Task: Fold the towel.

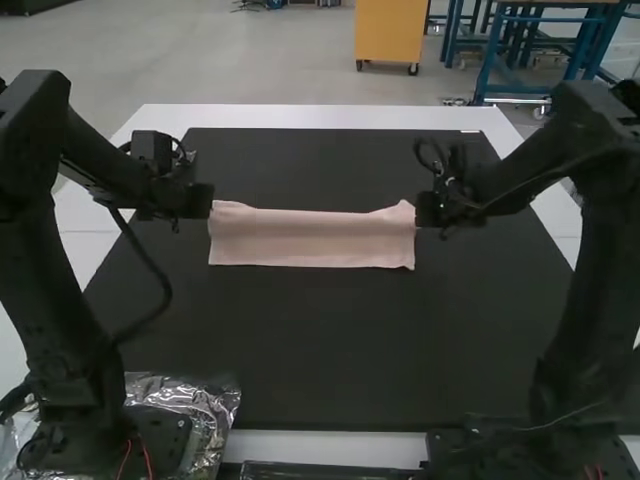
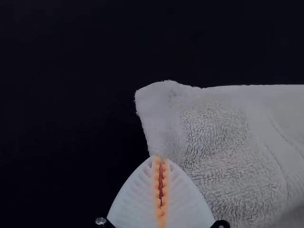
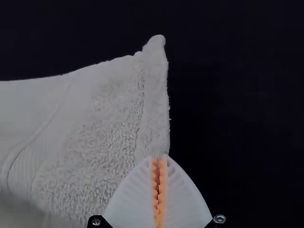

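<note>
Fingers of the left gripper are meeting at their tips and pinching the towel by one of its short side edges, a little in from the corner; in the left wrist view we are seeing a thin slit running between the orange pads behind the tips. The right gripper is doing likewise at the opposite short side, its fingers coming together at the tips on the towel's edge, with the corner poking out beyond them in the right wrist view.

From these close views we are picking out what the high view is leaving smooth: looped terry pile near each gripped edge, a flatter band beside it, and fine lines curving across the cloth.

The high view is giving us the overall shape instead: the pinkish towel is lying as a long, narrow strip between the two grippers, its far edge dipping between two raised corners and its near edge running nearly straight. Beneath it we are seeing a black mat, which is covering much of the white tabletop. Crinkled silvery wrapping is sitting beside the left arm's base.
</note>
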